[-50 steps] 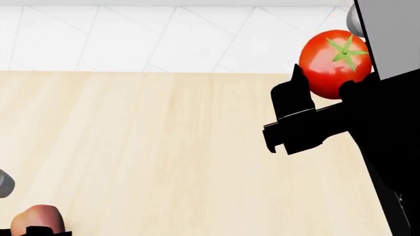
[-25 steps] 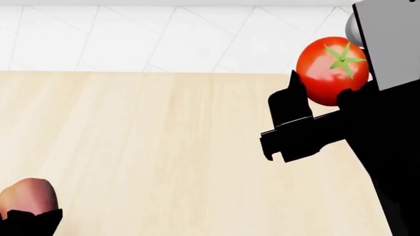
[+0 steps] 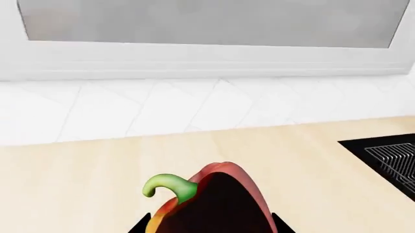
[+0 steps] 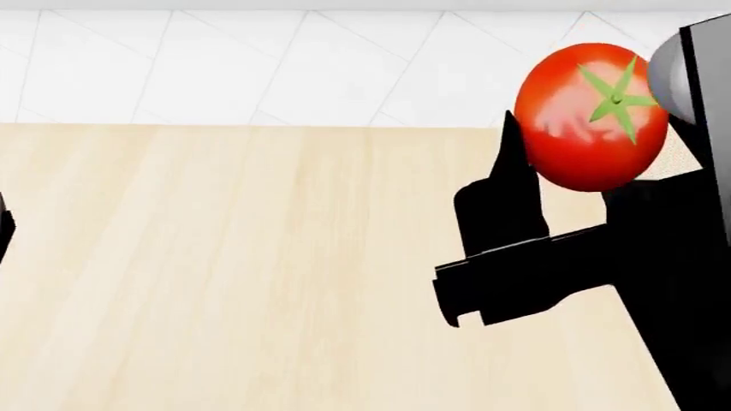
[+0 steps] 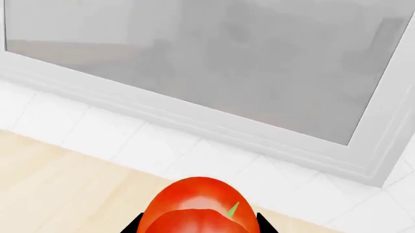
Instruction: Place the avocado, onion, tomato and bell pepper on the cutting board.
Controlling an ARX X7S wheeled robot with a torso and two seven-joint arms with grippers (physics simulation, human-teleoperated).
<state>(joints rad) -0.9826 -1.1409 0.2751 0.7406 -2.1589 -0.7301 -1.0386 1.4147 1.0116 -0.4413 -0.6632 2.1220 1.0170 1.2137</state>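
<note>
The glossy red tomato (image 4: pixel 591 116) with its green calyx hangs in the air above the beige countertop (image 4: pixel 252 257), and my right gripper (image 4: pixel 567 167) is shut on it. The right wrist view shows the tomato (image 5: pixel 198 208) filling the space between the black fingertips (image 5: pixel 134 226). In the left wrist view, my left gripper (image 3: pixel 211 229) is shut on the pinkish-red bell pepper (image 3: pixel 224 201), whose curved green stem (image 3: pixel 168 186) points away from the wrist. The pepper is held above the counter. The avocado, the onion and the cutting board are out of view.
A white tiled backsplash (image 4: pixel 228 68) runs along the counter's far edge, with a white-framed window (image 5: pixel 214 63) above it. A black recessed grate (image 3: pixel 389 158) lies in the counter beside the pepper. A black sliver, probably the left arm, shows at the edge (image 4: pixel 5 227).
The right gripper has risen with the tomato, which now looks larger and higher. The left gripper with the bell pepper has moved up and leftward out of the head view.
</note>
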